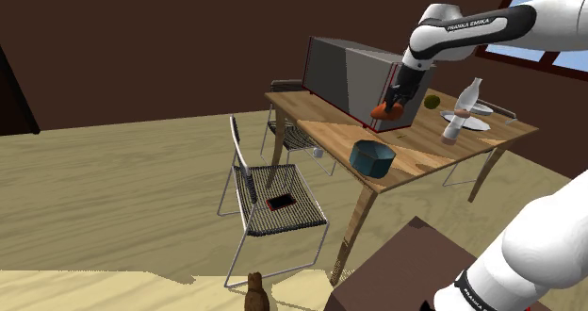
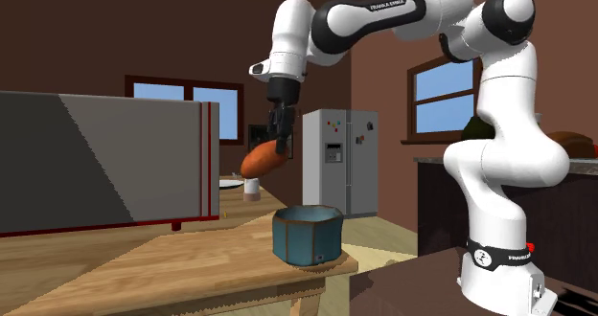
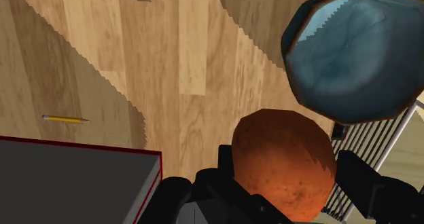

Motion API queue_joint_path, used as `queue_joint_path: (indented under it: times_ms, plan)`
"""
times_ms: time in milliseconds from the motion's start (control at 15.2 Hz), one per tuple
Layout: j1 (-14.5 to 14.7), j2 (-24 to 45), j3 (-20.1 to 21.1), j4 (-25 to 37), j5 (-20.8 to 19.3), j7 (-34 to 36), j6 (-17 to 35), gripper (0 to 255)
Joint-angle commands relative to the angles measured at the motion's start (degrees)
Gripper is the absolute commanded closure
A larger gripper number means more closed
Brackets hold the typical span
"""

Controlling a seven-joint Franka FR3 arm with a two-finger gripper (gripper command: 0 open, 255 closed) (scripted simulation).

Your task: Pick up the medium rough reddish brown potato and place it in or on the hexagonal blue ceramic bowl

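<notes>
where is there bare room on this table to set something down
Bare table between the grey box and the blue bowl, and beside the pencil. Crowded toward the shoulder view's right: bottle, plate, green ball.

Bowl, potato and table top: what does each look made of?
The bowl looks like glazed ceramic, though that is a guess: mottled blue with a brownish rim. The potato shows matte, speckled reddish-brown skin. The table looks like wood: pale planks with grain.

The potato (image 3: 278, 148) hides the tips of my gripper (image 3: 285, 168). The wrist view's edge cuts the blue bowl (image 3: 353, 53). The dark thing (image 1: 281, 203) on the chair (image 1: 306, 217) is too small to name.
</notes>
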Motion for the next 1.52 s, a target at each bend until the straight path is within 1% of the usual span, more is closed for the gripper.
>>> queue_joint_path:
  times_ms: [0, 198, 462, 1452]
  plan:
    - [0.5, -3.8, 1.6, -3.4, -1.2, 2.7, -0.4, 255]
    - [1.1, -9.2, 4.2, -8.2, -2.3, 6.6, -1.3, 255]
    - [2.1, -16.3, 8.2, -13.8, -2.5, 11.7, -3.2, 255]
    - [1.8, -13.7, 7.4, -23.4, -3.3, 12.4, 8.9, 255]
